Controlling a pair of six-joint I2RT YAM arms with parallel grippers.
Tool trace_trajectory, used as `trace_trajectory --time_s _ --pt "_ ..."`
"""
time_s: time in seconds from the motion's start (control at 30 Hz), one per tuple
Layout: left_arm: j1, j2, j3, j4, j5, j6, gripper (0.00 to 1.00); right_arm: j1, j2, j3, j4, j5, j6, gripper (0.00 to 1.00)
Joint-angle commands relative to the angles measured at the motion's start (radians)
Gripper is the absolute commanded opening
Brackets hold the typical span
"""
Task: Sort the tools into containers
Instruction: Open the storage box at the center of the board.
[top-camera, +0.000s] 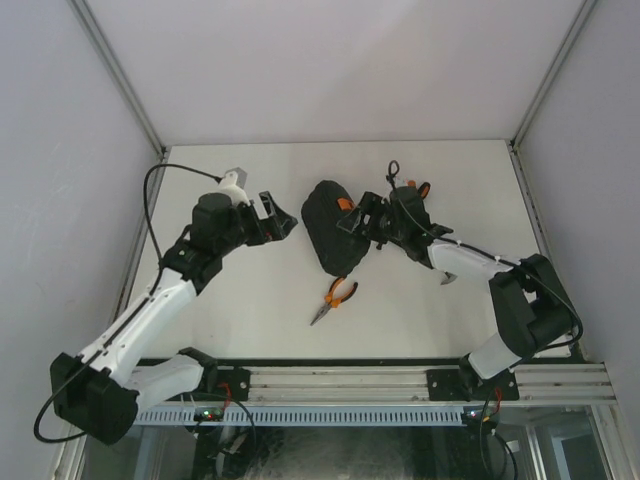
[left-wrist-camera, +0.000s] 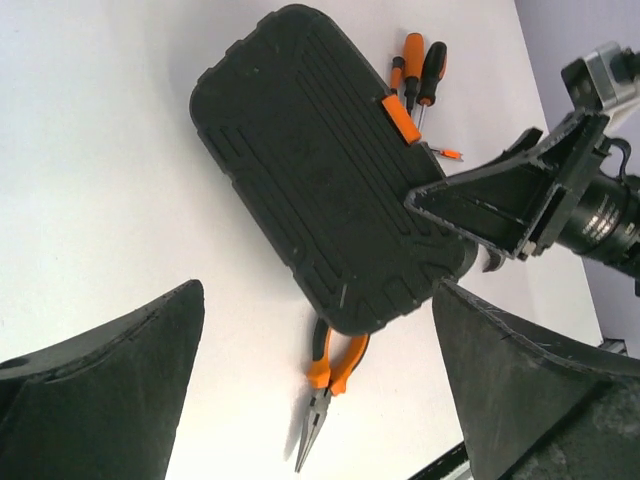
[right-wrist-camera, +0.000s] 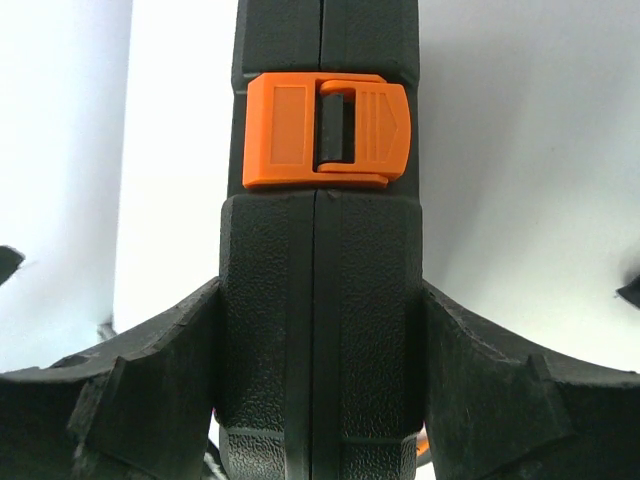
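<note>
Black case (top-camera: 333, 238) sits mid-table, closed, halves together, with the orange latch (right-wrist-camera: 325, 131) snapped shut across the seam. Ribbed lid faces up and toward the left arm. Latch edge faces the right arm.

Right gripper (top-camera: 361, 222) is clamped on that latch edge just below the latch. One finger is pressed on each broad face, with the seam running between them. It is holding the case. Whether the case lies flat or is tipped up off the table can't be told for sure; the top view suggests a tilt.

Left gripper (top-camera: 282, 216) is spread wide with nothing between its fingers (left-wrist-camera: 110, 390). It hangs just left of the case, not touching, pointed at it.

Orange-handled pliers (left-wrist-camera: 328, 385) lie flat on the white table (top-camera: 250, 300), just near of the case's near end. Jaws are closed and the tip points toward the arm bases.

Screwdrivers (left-wrist-camera: 417, 68), orange and black handles, lie bunched on the table beyond the latch side, close by the case and behind the right gripper in the top view.
</note>
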Motion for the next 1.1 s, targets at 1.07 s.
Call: trace_trajectory --time_s 1.07 --pt "0.089 -0.335 -0.146 0.11 -0.072 0.39 0.99 0.183 0.073 0.339 -0.421 -0.032 -1.324 0.0"
